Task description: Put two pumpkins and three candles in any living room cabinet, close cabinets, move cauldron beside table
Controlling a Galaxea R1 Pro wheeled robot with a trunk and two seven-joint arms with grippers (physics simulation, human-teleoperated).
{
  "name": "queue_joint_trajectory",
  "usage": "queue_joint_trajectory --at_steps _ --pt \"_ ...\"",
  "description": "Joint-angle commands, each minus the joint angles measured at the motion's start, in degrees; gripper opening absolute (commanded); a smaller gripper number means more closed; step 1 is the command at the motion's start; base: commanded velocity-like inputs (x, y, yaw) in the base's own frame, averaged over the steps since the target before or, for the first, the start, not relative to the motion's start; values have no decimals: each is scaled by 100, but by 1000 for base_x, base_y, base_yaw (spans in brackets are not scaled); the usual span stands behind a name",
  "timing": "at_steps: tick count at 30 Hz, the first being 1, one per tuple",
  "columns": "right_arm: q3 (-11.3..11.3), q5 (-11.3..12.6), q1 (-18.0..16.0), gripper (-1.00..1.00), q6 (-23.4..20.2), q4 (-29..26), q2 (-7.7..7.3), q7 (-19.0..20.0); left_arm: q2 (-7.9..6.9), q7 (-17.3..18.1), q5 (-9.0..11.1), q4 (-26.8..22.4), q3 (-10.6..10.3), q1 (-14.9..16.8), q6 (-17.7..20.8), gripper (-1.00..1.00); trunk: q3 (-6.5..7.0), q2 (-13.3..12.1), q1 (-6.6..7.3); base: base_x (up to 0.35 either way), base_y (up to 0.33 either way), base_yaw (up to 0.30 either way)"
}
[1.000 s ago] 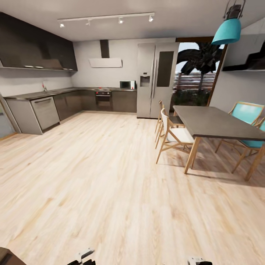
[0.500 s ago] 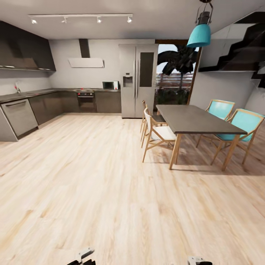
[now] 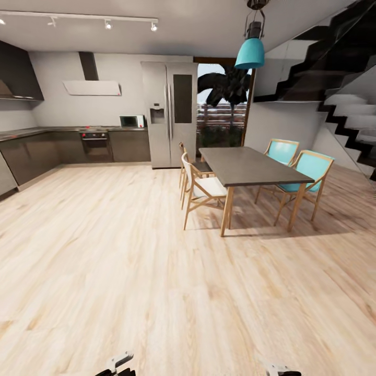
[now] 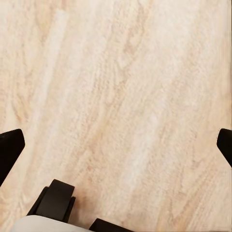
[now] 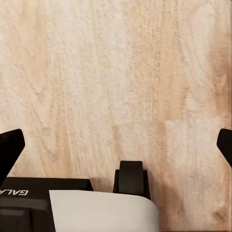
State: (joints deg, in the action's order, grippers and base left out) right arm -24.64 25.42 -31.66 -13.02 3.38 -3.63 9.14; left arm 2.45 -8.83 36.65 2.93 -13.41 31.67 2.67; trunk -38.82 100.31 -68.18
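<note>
Across the head view, the whole picture has shifted leftward since a second ago: the dining table (image 3: 250,166) now sits center-right and a staircase (image 3: 339,78) enters at upper right, so the camera is turning, judged a search for the living room. No pumpkins, candles or cauldron are visible. Both arms hang low over the floor (image 3: 130,250); the left gripper (image 4: 116,145) and right gripper (image 5: 116,145) are spread wide, holding nothing.

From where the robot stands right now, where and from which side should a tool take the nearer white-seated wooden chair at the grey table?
Probably the top rail of the backrest of the white-seated wooden chair, approached from the side away from the grey dining table. The backrest stands upright and exposed on that side, while the seat is tucked toward the table and the slanted legs are thin.
</note>
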Motion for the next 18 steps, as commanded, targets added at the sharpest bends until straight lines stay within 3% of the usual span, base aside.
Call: queue_joint_trajectory --at_steps 1,18 --pt "-50 52 -7 100 -9 10 1 28 2 -13 35 6 -48 6 14 100 -5 3 1 0 0 -274" --pt "-51 59 91 100 -13 12 4 27 16 39 24 -6 -55 6 -24 100 -41 3 1 0 0 -260"
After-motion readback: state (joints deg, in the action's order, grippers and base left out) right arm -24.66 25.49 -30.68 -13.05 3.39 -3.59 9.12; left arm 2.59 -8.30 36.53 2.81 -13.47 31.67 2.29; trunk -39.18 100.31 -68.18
